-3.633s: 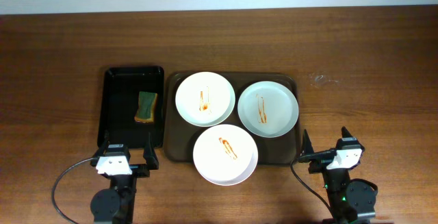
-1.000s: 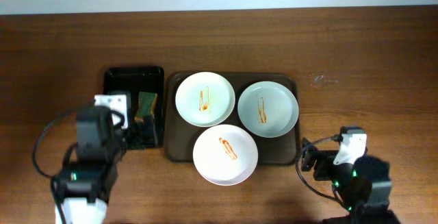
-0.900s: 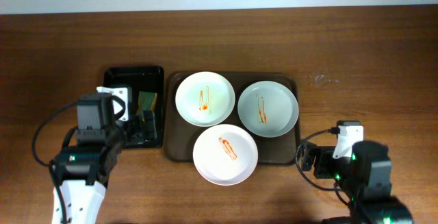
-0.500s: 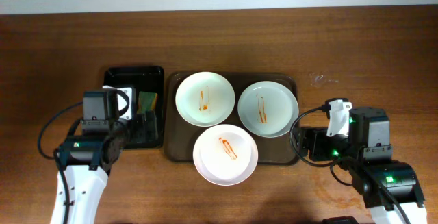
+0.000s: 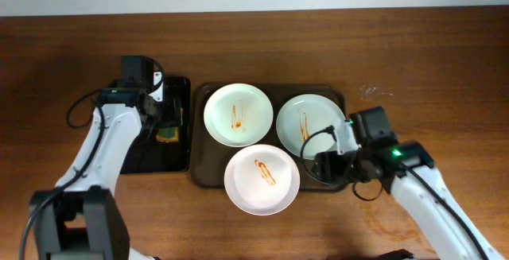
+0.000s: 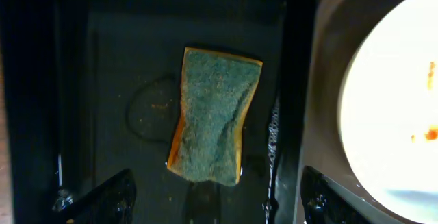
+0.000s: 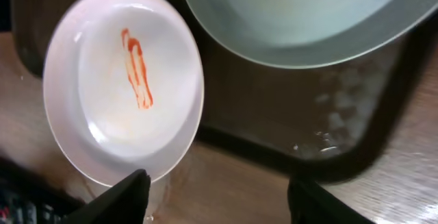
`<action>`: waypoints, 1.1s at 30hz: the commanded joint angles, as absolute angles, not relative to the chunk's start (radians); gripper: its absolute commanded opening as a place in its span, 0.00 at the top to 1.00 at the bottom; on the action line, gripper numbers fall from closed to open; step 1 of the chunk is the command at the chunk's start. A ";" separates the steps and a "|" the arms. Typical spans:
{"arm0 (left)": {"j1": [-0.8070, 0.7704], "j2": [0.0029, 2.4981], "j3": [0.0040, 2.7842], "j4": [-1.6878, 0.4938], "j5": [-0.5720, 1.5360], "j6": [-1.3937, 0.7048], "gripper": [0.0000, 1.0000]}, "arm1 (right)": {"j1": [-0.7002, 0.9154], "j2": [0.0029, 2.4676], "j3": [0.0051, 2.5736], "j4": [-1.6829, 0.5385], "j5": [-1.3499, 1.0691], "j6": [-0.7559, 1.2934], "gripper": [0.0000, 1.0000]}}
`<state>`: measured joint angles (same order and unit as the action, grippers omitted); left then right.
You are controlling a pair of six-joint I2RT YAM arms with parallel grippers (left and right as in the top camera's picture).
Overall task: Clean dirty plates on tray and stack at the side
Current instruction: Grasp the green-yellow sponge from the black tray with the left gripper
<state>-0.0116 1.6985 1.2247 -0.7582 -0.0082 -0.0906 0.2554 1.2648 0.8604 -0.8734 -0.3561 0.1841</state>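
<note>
Three dirty plates with orange sauce streaks lie on the dark brown tray [image 5: 203, 168]: a white one at the back left [image 5: 238, 114], a pale greenish one at the back right [image 5: 311, 126] and a white one in front [image 5: 262, 179] overhanging the tray's front rim. My left gripper [image 5: 164, 114] is open over a green-and-yellow sponge [image 6: 215, 114], with the sponge just ahead of the gripper [image 6: 215, 207]. My right gripper [image 5: 322, 167] is open and empty at the tray's front right; in the right wrist view it [image 7: 215, 203] hovers above the table beside the front plate [image 7: 123, 80] and the greenish plate [image 7: 308, 18].
The sponge lies in a narrower black tray [image 5: 147, 157] left of the brown tray; its floor [image 6: 116, 80] shows crumbs. The brown tray's rim [image 6: 328, 80] and the back left plate [image 6: 397, 101] are at the right of the left wrist view. Bare wooden table surrounds both trays.
Both arms have left the table's front edge. The left gripper has moved back over the black tray to the sponge. The right gripper has moved left to the brown tray's front right corner.
</note>
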 commanded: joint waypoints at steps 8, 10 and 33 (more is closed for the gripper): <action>-0.007 1.835 1.229 -0.734 -0.026 -0.089 0.26 | 0.353 1.605 0.876 -0.727 -0.445 0.231 0.67; -0.007 1.849 1.229 -0.721 -0.026 -0.089 0.28 | 0.353 1.613 0.876 -0.717 -0.433 0.245 0.70; -0.008 1.915 1.223 -0.630 -0.022 -0.089 1.00 | 0.353 1.613 0.875 -0.719 -0.434 0.245 0.71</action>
